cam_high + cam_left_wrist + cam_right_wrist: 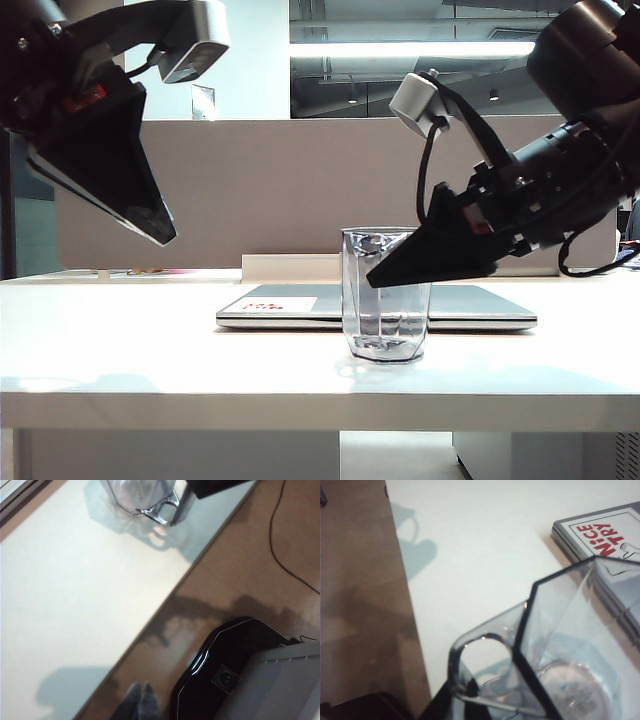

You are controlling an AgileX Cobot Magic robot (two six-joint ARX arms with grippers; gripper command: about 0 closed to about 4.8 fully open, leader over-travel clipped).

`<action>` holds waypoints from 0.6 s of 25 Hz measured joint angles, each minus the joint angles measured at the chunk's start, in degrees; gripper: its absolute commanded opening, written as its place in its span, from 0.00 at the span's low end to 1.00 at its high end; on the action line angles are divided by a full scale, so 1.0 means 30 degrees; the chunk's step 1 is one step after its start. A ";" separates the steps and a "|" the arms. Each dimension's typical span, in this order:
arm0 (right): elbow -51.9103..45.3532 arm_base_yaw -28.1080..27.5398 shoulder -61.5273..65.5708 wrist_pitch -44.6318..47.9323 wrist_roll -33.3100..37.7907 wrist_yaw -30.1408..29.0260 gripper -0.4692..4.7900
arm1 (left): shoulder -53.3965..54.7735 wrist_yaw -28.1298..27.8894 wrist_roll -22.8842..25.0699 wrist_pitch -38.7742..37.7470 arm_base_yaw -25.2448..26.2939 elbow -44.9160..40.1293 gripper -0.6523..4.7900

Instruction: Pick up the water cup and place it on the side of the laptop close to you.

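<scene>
The water cup [385,300], a clear grey-tinted mug, stands upright on the white table just in front of the laptop [470,305], on the side nearer the exterior camera. My right gripper [375,275] reaches in from the right, with its tips at the cup's upper part. In the right wrist view the two dark fingers of the right gripper [461,687] sit slightly open at the thin loop handle of the cup [560,645]. The laptop's stickered corner [600,535] lies beyond. My left gripper [150,225] hangs high at the left, shut and empty, seen as blurred tips [142,700].
The white table [120,340] runs wide to the left of the cup, its front edge close by. A grey partition [260,190] stands behind the laptop. Below the table's side lie brown floor, a black base [225,665] and a thin cable [280,550].
</scene>
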 measured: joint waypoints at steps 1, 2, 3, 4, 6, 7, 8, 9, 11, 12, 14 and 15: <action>0.0000 0.0007 0.0007 -0.0182 0.0109 0.0058 0.21 | 0.0000 0.0007 0.0000 0.0000 0.0000 0.0000 0.11; -0.0109 -0.0007 0.0117 -0.0743 0.0248 0.0204 0.21 | 0.0000 0.0007 0.0000 0.0000 0.0000 0.0000 0.11; -0.0175 -0.0029 0.0146 -0.0976 0.0255 0.0284 0.22 | 0.0000 0.0000 0.0000 0.0000 0.0000 0.0000 0.11; -0.0189 -0.0036 0.0146 -0.1173 0.0270 0.0321 0.25 | 0.0000 0.0000 0.0000 0.0000 0.0000 0.0000 0.11; -0.0138 -0.0022 0.0124 -0.1100 0.0270 0.0306 0.28 | 0.0000 0.0007 0.0000 0.0000 0.0000 0.0000 0.11; -0.0131 -0.0022 0.0117 -0.1020 0.0284 0.0313 0.28 | 0.0000 0.0007 0.0000 0.0000 0.0000 0.0000 0.11; -0.0138 -0.0022 0.0117 -0.1005 0.0306 0.0313 0.28 | 0.0000 0.0007 0.0000 0.0000 0.0000 0.0000 0.11; -0.0138 -0.0022 0.0117 -0.1005 0.0328 0.0313 0.28 | 0.0000 0.0000 0.0000 0.0000 0.0007 0.0000 0.11; -0.0138 -0.0022 0.0117 -0.1013 0.0568 0.0335 0.28 | 0.0000 0.0007 0.0000 0.0000 0.0000 0.0000 0.11; -0.0138 -0.0022 -0.0036 -0.1355 0.0692 0.0670 0.28 | 0.0000 0.0007 0.0000 0.0007 0.0000 0.0000 0.11; -0.0138 -0.0022 -0.0605 -0.2171 0.0758 0.1413 0.28 | 0.0000 0.0000 0.0000 0.0124 0.0007 0.0000 0.11; -0.0138 -0.0022 -0.0801 -0.2484 0.0758 0.1734 0.28 | 0.0000 0.0007 0.0000 0.0299 0.0000 0.0000 0.11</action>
